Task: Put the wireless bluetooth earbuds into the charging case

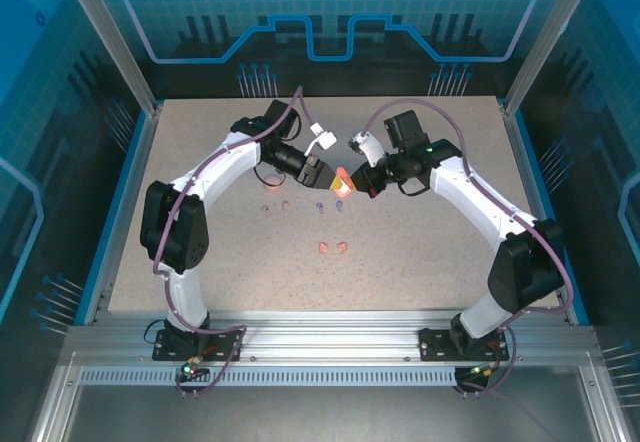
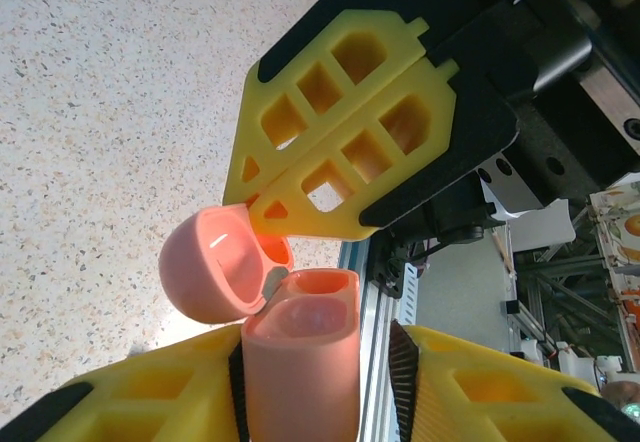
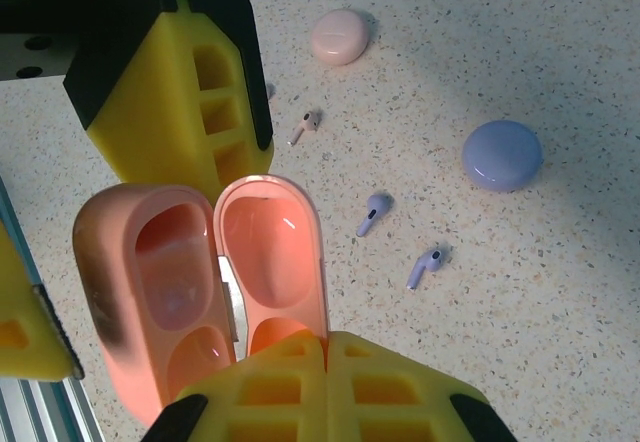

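A coral charging case (image 2: 300,372) hangs in the air between both grippers, its lid (image 2: 215,262) swung open. My left gripper (image 2: 320,337) stands around the case body: the left pad touches it and a slim gap shows at the right pad. My right gripper (image 3: 327,337) is shut on the edge of the open lid (image 3: 270,252). Both wells of the case (image 3: 165,292) are empty. Two purple earbuds (image 3: 372,212) (image 3: 428,265) and two pale pink ones (image 3: 305,125) lie on the table below. Two coral-red earbuds (image 1: 322,247) (image 1: 342,246) lie nearer the arms' bases.
A closed pink case (image 3: 340,37) and a closed purple case (image 3: 502,154) rest on the speckled table (image 1: 420,252). The grippers meet above the table's middle (image 1: 340,182). An aluminium frame and blue walls ring the table.
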`<action>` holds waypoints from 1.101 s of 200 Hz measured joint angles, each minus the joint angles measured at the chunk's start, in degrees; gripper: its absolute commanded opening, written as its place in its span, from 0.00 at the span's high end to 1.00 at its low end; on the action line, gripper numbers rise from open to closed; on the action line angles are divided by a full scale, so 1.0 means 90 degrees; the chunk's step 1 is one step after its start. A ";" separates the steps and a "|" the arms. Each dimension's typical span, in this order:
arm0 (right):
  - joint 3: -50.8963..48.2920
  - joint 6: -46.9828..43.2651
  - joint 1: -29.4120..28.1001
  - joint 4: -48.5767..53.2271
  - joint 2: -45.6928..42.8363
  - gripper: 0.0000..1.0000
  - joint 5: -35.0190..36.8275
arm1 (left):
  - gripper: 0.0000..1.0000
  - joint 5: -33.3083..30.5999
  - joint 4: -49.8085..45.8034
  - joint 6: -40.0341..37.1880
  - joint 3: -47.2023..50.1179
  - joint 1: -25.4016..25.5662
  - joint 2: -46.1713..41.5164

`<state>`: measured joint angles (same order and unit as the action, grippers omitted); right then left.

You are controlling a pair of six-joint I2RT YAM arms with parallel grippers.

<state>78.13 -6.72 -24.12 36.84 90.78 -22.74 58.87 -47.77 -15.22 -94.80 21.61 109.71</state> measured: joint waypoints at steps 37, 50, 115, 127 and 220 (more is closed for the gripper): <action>0.0000 0.0002 0.0000 -0.0005 0.0000 1.00 0.0000 | 0.70 -0.0002 -0.0002 -0.0022 0.0000 0.0000 0.0010; 0.0000 0.0000 0.0000 -0.0024 0.0000 1.00 0.0002 | 0.73 -0.0002 -0.0002 -0.0022 0.0000 -0.0002 0.0010; 0.0000 0.0163 0.0000 -0.0114 -0.0017 0.65 0.0146 | 1.00 -0.0002 0.0087 0.0010 0.0019 -0.0002 0.0010; -0.0002 0.0228 0.0010 -0.0143 -0.0070 0.54 0.0223 | 1.00 0.0010 0.0248 0.0051 0.0107 -0.0015 0.0005; -0.0340 0.1426 0.0471 -0.0097 -0.1615 0.28 0.0398 | 1.00 -0.0675 0.3121 0.1622 0.2475 -0.0568 -0.1613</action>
<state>75.07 6.11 -19.88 35.97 76.25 -19.16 52.80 -19.68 -0.62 -72.53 16.49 95.20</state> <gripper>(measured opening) 0.717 0.228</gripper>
